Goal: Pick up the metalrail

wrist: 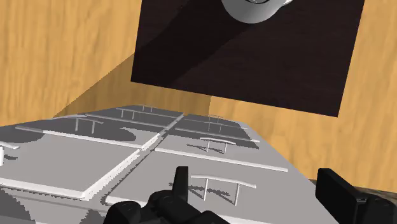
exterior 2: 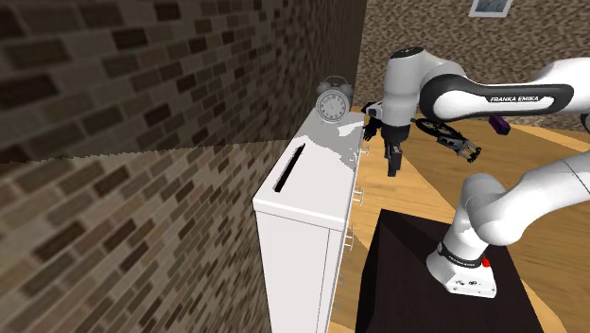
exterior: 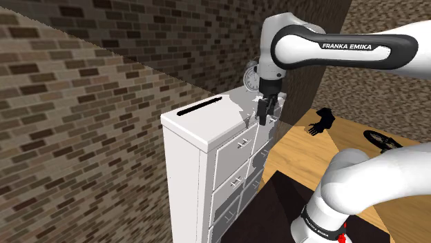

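A white drawer cabinet stands against a brown brick wall, at centre frame in the shoulder view; on its flat top lies the metalrail, a thin black bar. In the shoulder view its long axis runs from lower left to upper right, parallel to the wall-side edge of the top, and it sits at the left end of that top; in the second exterior view the metalrail points from the lower centre up towards a round grey alarm clock, which stands at the other end of the cabinet top. The black gripper hangs downward just off the cabinet's front edge, right of the clock in the shoulder view and well apart from the rail; it touches nothing. In the wrist view the gripper has its fingers spread apart with nothing between them, above grey drawer fronts with thin handles; above these, at the top of the frame, are a wooden floor and the dark stand.
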You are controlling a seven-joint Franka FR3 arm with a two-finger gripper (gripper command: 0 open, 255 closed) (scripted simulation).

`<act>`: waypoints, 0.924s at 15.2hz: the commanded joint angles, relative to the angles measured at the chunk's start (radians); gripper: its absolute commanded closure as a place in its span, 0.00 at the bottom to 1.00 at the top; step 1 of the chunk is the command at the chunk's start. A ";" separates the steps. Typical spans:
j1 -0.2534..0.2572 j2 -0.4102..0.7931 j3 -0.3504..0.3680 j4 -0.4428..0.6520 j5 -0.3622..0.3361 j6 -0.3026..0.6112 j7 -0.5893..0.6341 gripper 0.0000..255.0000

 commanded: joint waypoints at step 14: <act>0.123 0.434 -0.193 0.324 -0.134 0.186 -0.722 0.00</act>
